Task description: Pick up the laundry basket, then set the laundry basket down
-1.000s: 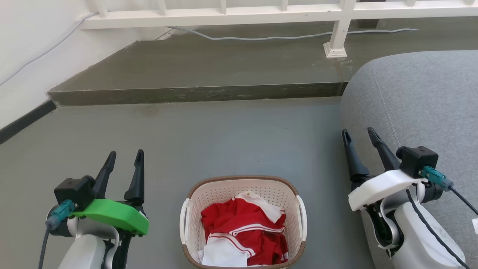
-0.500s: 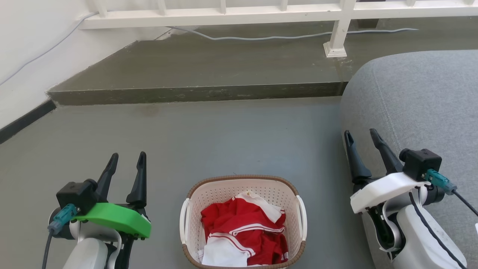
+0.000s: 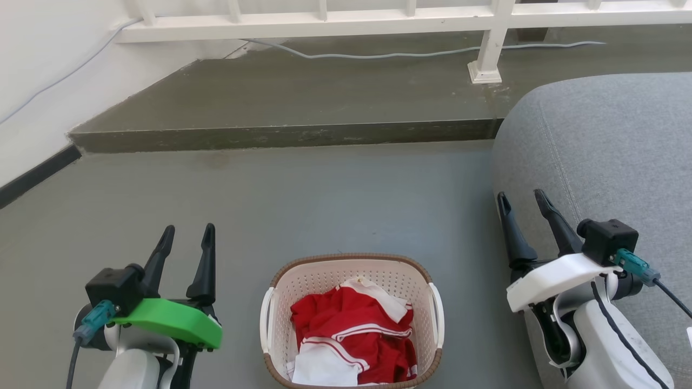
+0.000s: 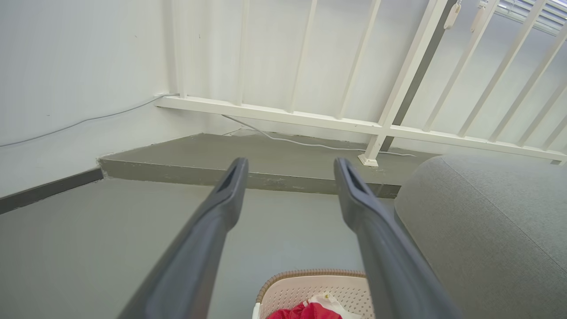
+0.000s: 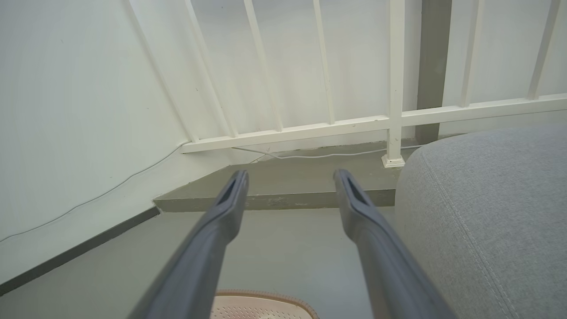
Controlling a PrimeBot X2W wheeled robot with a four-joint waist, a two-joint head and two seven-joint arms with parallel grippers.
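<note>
Cream-white plastic, brown-rimmed: the laundry basket [image 3: 324, 276] sits upright on the grey floor [image 3: 324, 200], to the right of the left pincer [image 3: 188, 229] and to the left of the right pincer [image 3: 521, 194], back behind both sets of fingertips, w/ red-and-white clothes [image 3: 351, 329] heaped inside. Both pincers point fwd, fingers parted moderately, holding nothing, and neither touches the basket. Its white side handles [image 3: 265, 319] face one pincer each. A grey sofa [image 3: 605, 146] lies just right of the right pincer, poss. partly under it. Scene fits two stages: basket on the floor awaiting a lift, or basket set down again w/ arms clear of it; pics can't say which. Either way, judging by the layout, good work here means moving both arms evenly, approx. mirrored, so the basket isn't nudged askew. It also means keeping fingertips off the perforated walls and the loose cloth, which could snag, and giving the right arm room vs. the sofa. Load looks light but lopsided, so any handling prob. wants it kept level.
</note>
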